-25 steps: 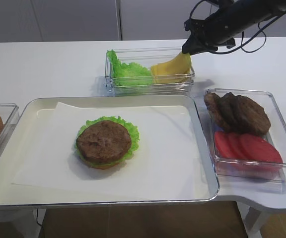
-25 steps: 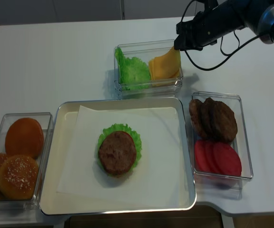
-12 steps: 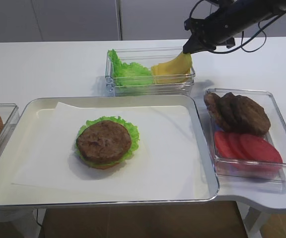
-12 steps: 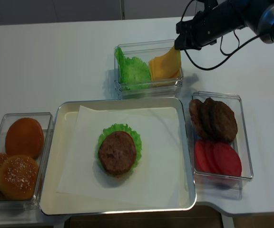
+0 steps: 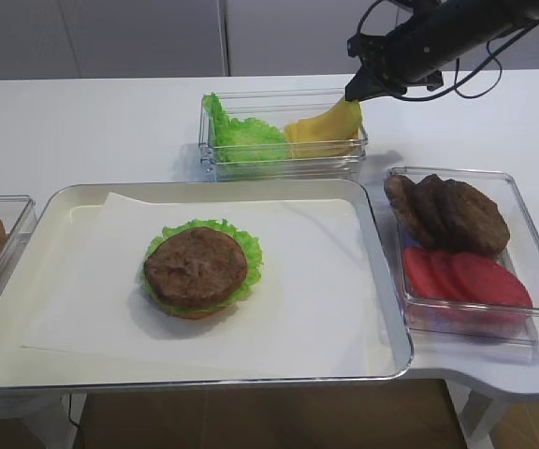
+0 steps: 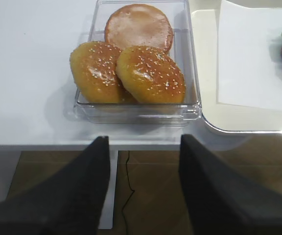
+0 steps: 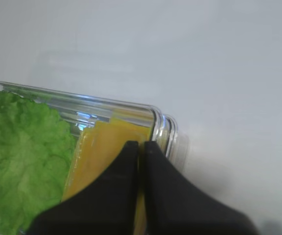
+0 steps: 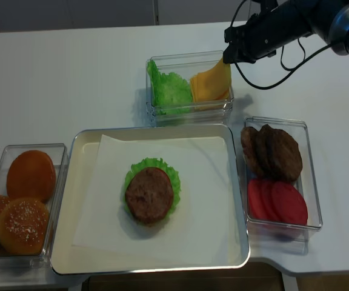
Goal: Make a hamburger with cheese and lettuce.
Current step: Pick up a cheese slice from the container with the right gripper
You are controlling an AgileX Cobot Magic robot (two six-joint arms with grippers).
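The hamburger (image 5: 197, 268) sits on white paper in the metal tray (image 5: 382, 281): bun base, lettuce rim, patty on top; it also shows from above (image 8: 150, 194). My right gripper (image 5: 352, 94) (image 8: 226, 59) (image 7: 141, 147) is shut on the raised corner of the yellow cheese (image 5: 330, 123) (image 8: 211, 82) (image 7: 102, 152). The cheese bends upward from the far clear container (image 5: 279, 168). Loose lettuce (image 5: 241, 136) (image 7: 18, 156) fills that container's left half. My left gripper (image 6: 143, 147) is open and empty, off the table's front edge near the buns.
A clear box of brown buns (image 6: 131, 68) (image 8: 26, 200) stands left of the tray. A clear box with overlapping patties (image 5: 452, 213) and red tomato slices (image 5: 466, 281) stands right of the tray.
My right gripper has edged slightly upward with the cheese corner pinched in it. The hamburger and the left gripper have not moved.
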